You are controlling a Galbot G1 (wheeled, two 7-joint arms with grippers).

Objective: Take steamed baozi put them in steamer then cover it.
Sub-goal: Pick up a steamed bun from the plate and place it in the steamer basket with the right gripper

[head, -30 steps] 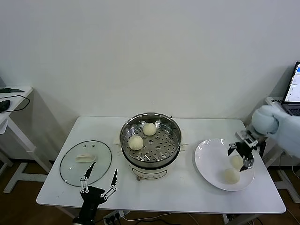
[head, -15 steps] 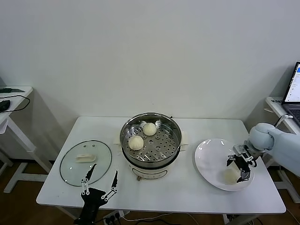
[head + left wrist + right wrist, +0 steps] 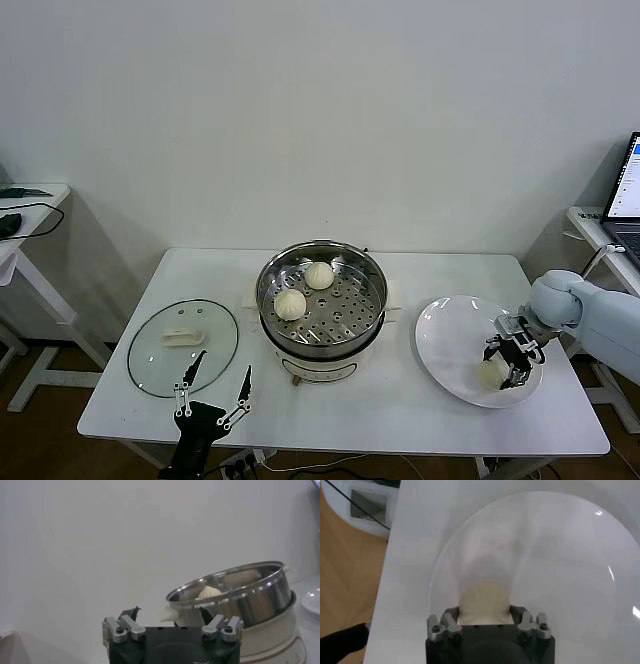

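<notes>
On the white plate (image 3: 445, 340) at the table's right, my right gripper (image 3: 511, 362) is closing on one baozi (image 3: 490, 372). The right wrist view shows that cream bun (image 3: 485, 597) filling the gap between the fingers of the gripper (image 3: 485, 612). Two more baozi (image 3: 318, 275) (image 3: 290, 303) lie on the perforated tray of the steel steamer (image 3: 320, 345) at the table's middle. The glass cover (image 3: 215, 335) lies flat on the table at the left. My left gripper (image 3: 213, 385) hangs open at the front left edge, empty, facing the steamer (image 3: 250, 600).
A laptop (image 3: 627, 195) stands on a side table at the far right. Another small table with a black cable (image 3: 25, 210) is at the far left. The plate (image 3: 545, 555) reaches close to the table's right edge.
My right gripper has come down onto the plate and is closing around a baozi. The left arm has not moved.
</notes>
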